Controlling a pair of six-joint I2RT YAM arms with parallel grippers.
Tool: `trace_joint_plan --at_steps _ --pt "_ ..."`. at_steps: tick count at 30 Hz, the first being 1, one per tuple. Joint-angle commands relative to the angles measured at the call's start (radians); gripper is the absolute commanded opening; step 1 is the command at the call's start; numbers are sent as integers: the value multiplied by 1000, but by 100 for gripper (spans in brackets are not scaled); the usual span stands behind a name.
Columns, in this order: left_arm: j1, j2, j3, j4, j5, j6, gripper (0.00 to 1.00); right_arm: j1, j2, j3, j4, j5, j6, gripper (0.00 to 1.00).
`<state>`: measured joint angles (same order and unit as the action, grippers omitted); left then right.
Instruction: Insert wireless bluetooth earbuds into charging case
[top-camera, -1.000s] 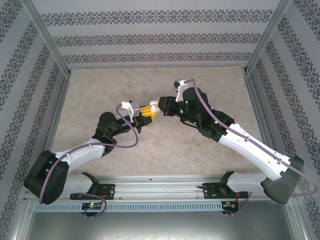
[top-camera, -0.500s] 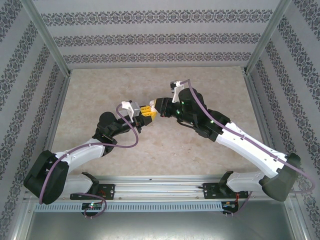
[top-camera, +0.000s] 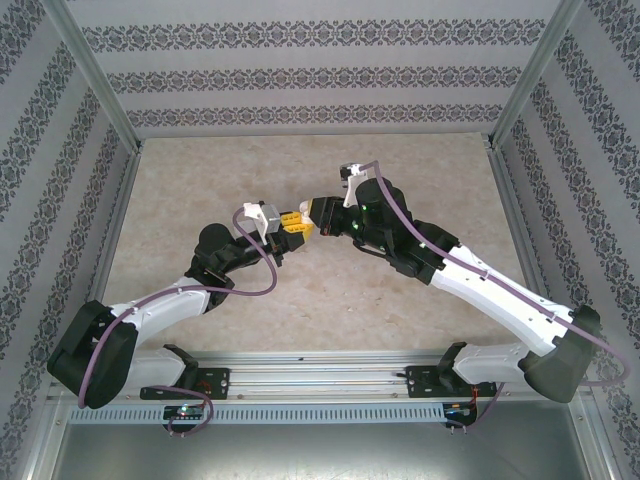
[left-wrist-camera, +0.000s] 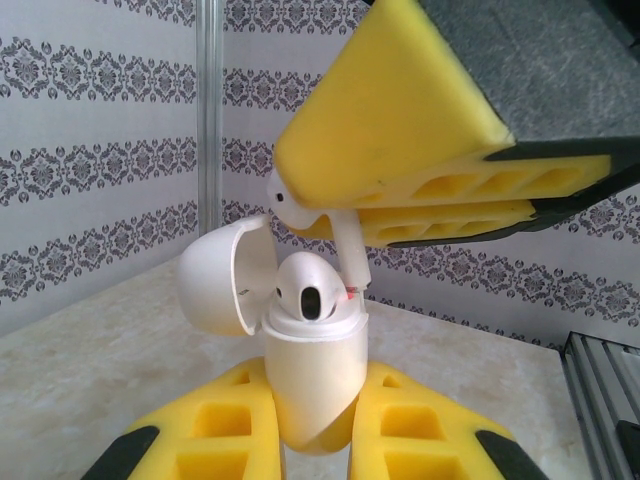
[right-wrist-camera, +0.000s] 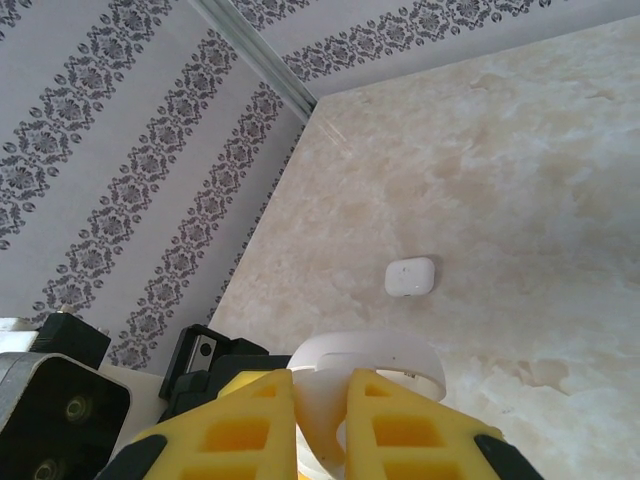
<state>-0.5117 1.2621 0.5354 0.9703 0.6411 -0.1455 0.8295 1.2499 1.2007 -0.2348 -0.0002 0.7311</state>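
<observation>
Above the table (top-camera: 200, 180), the left gripper (left-wrist-camera: 312, 425) clamps the open charging case (left-wrist-camera: 310, 375), which has one earbud (left-wrist-camera: 305, 290) seated. The right gripper (right-wrist-camera: 320, 415) pinches the second earbud (left-wrist-camera: 345, 240), stem tip at the case rim. Step: insertion. Next: align the stem and lower it straight.

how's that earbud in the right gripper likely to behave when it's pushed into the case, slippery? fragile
Probably slippery: the earbud is glossy, rounded plastic, pinched by the right gripper near its top, so it may twist. It looks tiny and likely light, so little force should do. The case, clamped in the left gripper, seems unlikely to tip.
</observation>
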Motion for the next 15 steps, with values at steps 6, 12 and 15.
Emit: trace_joint_plan --at_steps 6,12,15 --pt "-16 -4 39 38 -8 -8 0 15 -5 -7 -41 51 -28 15" --pt "-16 1 53 38 -5 -9 0 14 18 2 -48 43 -28 15" --pt "-16 9 58 41 -6 -9 0 14 20 -3 -46 28 -14 15"
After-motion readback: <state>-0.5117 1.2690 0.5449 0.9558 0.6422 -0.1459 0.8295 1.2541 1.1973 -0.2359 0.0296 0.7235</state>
